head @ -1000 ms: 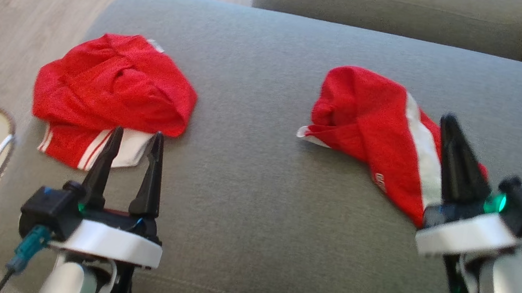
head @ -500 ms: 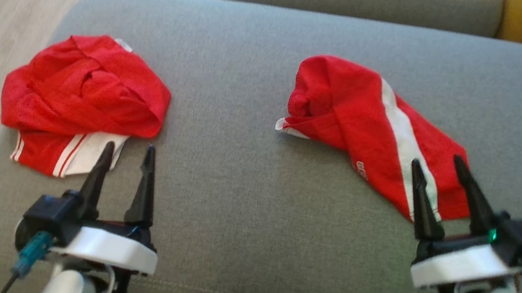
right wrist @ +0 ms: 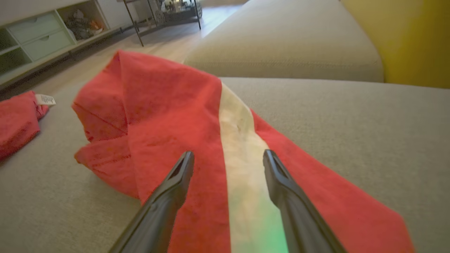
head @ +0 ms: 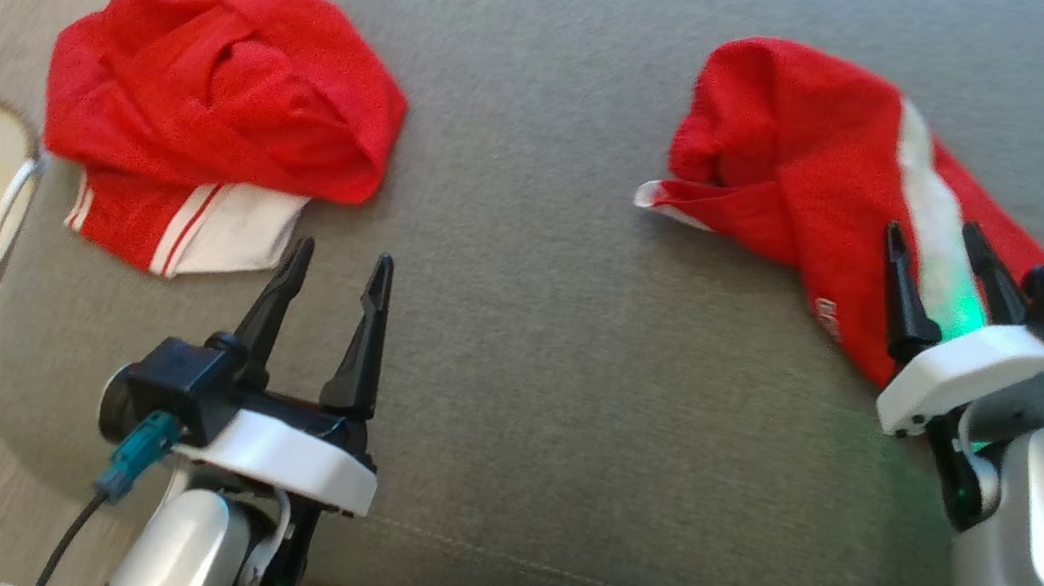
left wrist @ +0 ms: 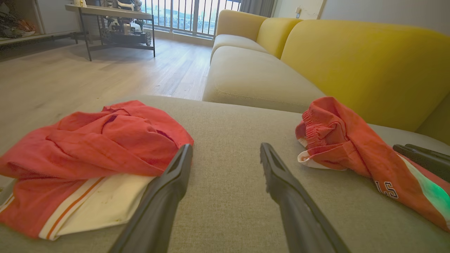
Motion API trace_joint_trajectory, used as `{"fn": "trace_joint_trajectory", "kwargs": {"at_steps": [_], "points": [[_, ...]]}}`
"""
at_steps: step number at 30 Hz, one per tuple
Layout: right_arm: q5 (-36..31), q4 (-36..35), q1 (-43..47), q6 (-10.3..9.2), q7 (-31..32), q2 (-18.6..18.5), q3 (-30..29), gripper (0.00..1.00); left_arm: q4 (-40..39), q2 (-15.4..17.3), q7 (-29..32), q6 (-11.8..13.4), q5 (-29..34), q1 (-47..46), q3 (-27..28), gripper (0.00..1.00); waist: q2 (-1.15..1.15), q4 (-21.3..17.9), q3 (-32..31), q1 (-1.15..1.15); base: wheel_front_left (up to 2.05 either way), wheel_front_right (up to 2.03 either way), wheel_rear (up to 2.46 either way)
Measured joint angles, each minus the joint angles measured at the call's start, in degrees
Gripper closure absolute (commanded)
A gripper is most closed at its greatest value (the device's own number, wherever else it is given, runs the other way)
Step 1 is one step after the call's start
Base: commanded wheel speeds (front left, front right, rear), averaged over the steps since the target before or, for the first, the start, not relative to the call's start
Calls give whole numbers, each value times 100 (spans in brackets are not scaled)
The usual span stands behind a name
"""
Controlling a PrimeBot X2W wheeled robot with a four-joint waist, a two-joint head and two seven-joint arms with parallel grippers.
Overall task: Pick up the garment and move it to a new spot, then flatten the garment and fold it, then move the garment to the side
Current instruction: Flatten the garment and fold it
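Status: early. Striped red garment (head: 795,137) lies crumpled on the right half of the ottoman (head: 533,284), one end bunched up, not flat and not folded. Right pincer (head: 932,229) sits over its near end, fingers apart on either side of the white stripe, gripping nothing; can't tell if the tips touch cloth. Left pincer (head: 342,252) is also apart and empty, at the ottoman's front left, just short of a second red garment (head: 218,72) heaped at the ottoman's left end. My read: flatten, fold and move-aside all remain.
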Motion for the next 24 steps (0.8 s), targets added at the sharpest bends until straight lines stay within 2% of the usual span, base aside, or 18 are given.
{"fn": "trace_joint_trajectory", "kwargs": {"at_steps": [3, 4, 5, 6, 11, 18, 24], "points": [[14, 414, -224, 0, 57, -136, -12, 0, 15, -2, 0, 15, -55, -67, -68, 0, 0, 158, 154, 0, 0, 0, 0], [60, 523, -293, 0, 62, -157, 7, 4, 26, -2, 0, 24, -55, -79, -73, 0, 0, 202, 196, 0, 0, 0, 0], [109, 613, -355, 0, 59, -168, 24, 95, 37, -2, 0, 35, -56, -90, -74, 0, 0, 243, 234, 0, 0, 0, 0], [119, 683, -417, 0, 23, -189, 56, 100, 40, -2, 0, 52, -66, -100, -76, 0, 0, 273, 269, 0, 0, 0, 0], [196, 943, -634, 0, -288, -267, 78, 100, 86, -3, 0, 58, -96, -137, -109, 0, 0, 324, 317, 0, 0, 0, 0], [249, 971, -684, 0, -698, -291, 130, 100, 167, -3, 0, 81, -137, -134, -143, 0, 0, 225, 43, -1, 0, 0, 0], [247, 515, -856, 0, -803, -344, 288, 100, 205, -3, 0, 77, -138, -77, -87, 0, 0, 127, -346, -2, 0, 0, 0]]}}
